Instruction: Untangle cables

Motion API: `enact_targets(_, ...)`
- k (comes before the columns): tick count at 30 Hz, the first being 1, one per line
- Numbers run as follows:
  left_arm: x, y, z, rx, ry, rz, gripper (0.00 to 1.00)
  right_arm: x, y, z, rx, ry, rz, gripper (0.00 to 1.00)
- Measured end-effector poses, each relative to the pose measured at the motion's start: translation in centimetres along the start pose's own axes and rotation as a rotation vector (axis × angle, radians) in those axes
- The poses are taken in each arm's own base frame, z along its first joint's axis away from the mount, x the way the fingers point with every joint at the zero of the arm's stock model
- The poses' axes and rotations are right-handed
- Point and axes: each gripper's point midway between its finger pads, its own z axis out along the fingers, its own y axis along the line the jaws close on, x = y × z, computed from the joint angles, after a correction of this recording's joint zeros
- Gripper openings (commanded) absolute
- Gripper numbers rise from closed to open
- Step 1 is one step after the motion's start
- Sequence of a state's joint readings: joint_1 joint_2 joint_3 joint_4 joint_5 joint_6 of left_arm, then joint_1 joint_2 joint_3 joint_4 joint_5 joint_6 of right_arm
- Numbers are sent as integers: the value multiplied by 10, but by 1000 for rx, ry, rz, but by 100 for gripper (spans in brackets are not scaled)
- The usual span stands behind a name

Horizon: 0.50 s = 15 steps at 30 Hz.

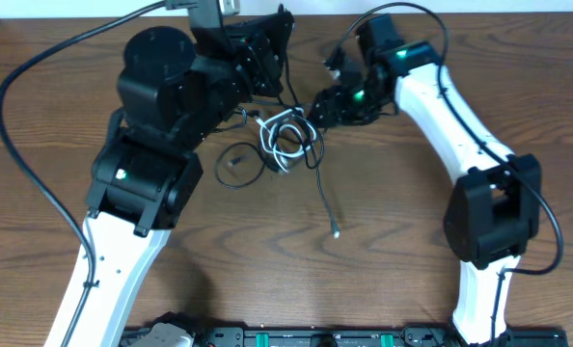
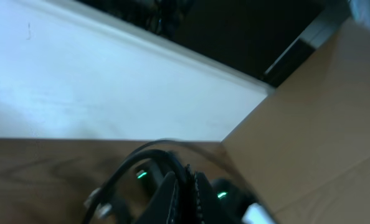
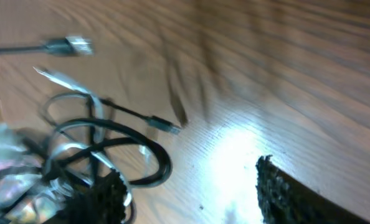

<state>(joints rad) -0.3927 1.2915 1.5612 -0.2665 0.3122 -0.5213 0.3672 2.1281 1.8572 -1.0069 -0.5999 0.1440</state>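
The cables (image 1: 288,138) hang tangled from my left gripper, over the table's middle: black loops wound with a short white cord (image 1: 279,145). One black tail runs out to a small plug (image 1: 337,231). My right gripper (image 1: 323,104) hangs at the tangle's right edge. In the right wrist view it (image 3: 191,199) is open, with bare wood between the fingers and its left finger (image 3: 107,199) over the black loops (image 3: 154,155). My left gripper (image 1: 279,72) is raised behind the tangle. Its fingers (image 2: 185,193) are shut, with a black cable between them.
A black loop (image 1: 236,162) lies left of the tangle. In the right wrist view a USB plug (image 3: 70,45) and a smaller plug (image 3: 163,126) hang above the wood. The left arm's thick black cable (image 1: 36,67) sweeps over the back left. A white wall (image 2: 98,87) stands behind.
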Motion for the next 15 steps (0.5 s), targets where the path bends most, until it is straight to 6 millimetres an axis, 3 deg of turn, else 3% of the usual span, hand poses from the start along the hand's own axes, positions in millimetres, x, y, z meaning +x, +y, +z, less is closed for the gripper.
enact_targets(6,-4,-2,-3,2,-17,-14,8,-7,17,14,-56,-18,-40,23)
enact_targets(9,-5,0,-3,-10,-21,-15,8,-12,17,11,-77,-33,-23,2)
enact_targets(13,-4,12,-5,-56,-14,-7,8,-16,4,1,-84,-47,20,1)
enact_targets(15,3,31,-7,-134,9,-11,8,-18,-11,-8,-78,-57,59,1)
